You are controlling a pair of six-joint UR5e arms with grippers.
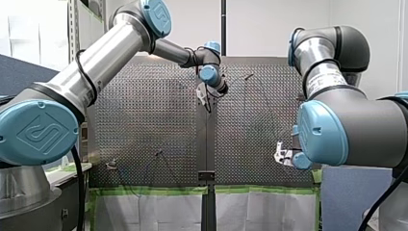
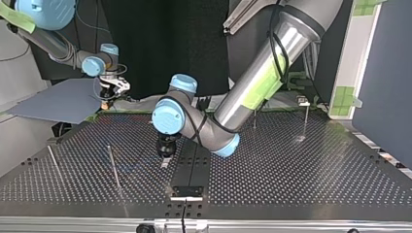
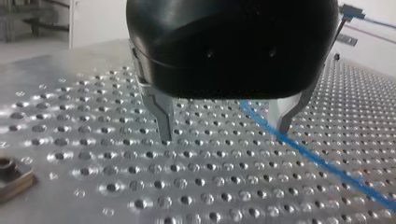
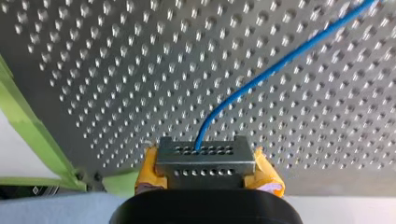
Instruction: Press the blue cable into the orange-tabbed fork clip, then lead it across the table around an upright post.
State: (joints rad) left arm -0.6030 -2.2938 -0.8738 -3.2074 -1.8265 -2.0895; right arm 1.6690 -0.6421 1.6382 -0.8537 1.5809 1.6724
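Fingers of my right gripper (image 4: 203, 150) are closed tight on the blue cable (image 4: 280, 64). The cable comes out between the two perforated metal tips, with yellow pads (image 4: 267, 173) showing at either side. From that grip it bends up and runs off in a long, nearly straight line over the perforated table (image 4: 116, 70). Green tape (image 4: 28, 135) edges the table beside this gripper.

My left gripper (image 3: 224, 128) is black, and its metal fingers (image 3: 164, 122) are spread wide with nothing held. Both tips are low over the table, at or just above its surface. The cable passes beneath the gripper body, lies flat on the holes, runs just beside one fingertip and carries on away from it. It is thin and bright blue. A small dark block (image 3: 11, 179) with a hole sits on the table, well off to the other finger's side.

In the top view my left gripper is down near the table's middle, beside a black strip (image 2: 192, 165). My right gripper is at the far edge on that view's left. A thin upright post (image 2: 114, 167) stands between them and the near edge.

A white label (image 1: 325, 79) on my right arm carries print too small to read.
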